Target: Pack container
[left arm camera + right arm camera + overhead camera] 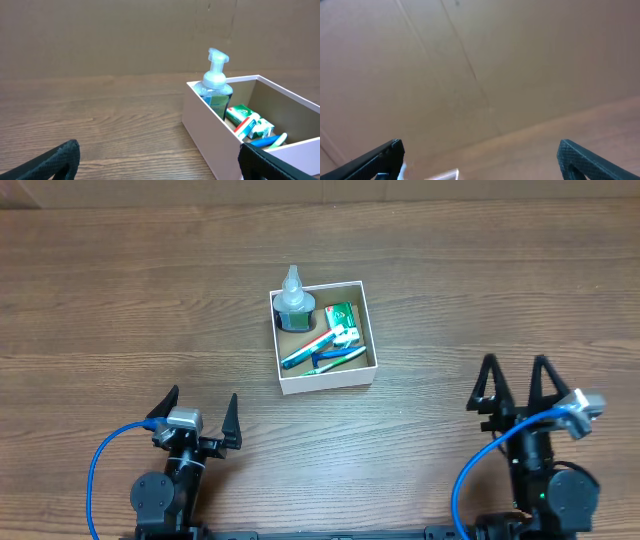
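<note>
The container is a square white box with a brown inside, standing at the middle of the table. In it are a clear pump bottle, a green packet, a red-and-white tube, a blue item and a green-and-white toothbrush. In the left wrist view the container is at the right with the pump bottle upright in its far corner. My left gripper is open and empty, near the front left. My right gripper is open and empty, at the front right. A corner of the container barely shows in the right wrist view.
A brown cardboard wall stands behind the wooden table. Blue cables loop beside both arm bases.
</note>
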`<action>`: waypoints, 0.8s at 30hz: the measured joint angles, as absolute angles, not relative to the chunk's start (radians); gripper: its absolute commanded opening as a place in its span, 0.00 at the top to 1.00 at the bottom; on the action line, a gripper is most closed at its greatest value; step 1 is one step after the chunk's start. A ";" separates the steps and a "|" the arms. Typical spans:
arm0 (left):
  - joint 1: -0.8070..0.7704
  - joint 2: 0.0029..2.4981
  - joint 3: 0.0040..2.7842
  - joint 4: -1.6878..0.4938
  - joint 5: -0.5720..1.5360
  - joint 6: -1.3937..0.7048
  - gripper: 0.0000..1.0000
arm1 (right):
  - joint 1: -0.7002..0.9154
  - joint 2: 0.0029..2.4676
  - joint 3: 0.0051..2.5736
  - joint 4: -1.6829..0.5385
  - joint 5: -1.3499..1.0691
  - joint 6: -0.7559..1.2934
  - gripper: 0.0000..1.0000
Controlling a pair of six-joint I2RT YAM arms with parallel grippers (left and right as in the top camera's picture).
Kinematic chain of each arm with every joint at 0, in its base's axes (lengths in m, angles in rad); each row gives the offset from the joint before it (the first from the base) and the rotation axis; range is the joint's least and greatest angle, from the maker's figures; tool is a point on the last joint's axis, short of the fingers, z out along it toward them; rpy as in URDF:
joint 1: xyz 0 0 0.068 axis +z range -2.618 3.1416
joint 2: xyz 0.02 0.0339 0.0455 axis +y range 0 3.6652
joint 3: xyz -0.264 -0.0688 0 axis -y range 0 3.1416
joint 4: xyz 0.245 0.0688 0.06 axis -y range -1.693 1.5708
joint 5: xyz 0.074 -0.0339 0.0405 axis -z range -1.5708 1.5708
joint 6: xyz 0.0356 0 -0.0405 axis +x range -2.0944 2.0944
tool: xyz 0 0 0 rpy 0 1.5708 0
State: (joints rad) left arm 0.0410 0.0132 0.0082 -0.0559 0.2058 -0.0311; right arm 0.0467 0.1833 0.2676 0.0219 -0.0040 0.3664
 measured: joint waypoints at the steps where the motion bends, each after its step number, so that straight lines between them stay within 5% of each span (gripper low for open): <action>1: 0.041 0.013 0.008 -0.057 0.206 -0.031 0.00 | 0.047 0.161 0.238 0.025 -0.007 0.366 0.00; 24: 0.041 0.013 0.008 -0.056 0.206 -0.031 0.00 | 0.047 0.013 0.019 -0.088 0.047 0.171 0.00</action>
State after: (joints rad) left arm 0.0414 0.0132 0.0082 -0.0563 0.2058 -0.0311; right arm 0.0467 0.0128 0.0185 -0.0879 0.0471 0.1707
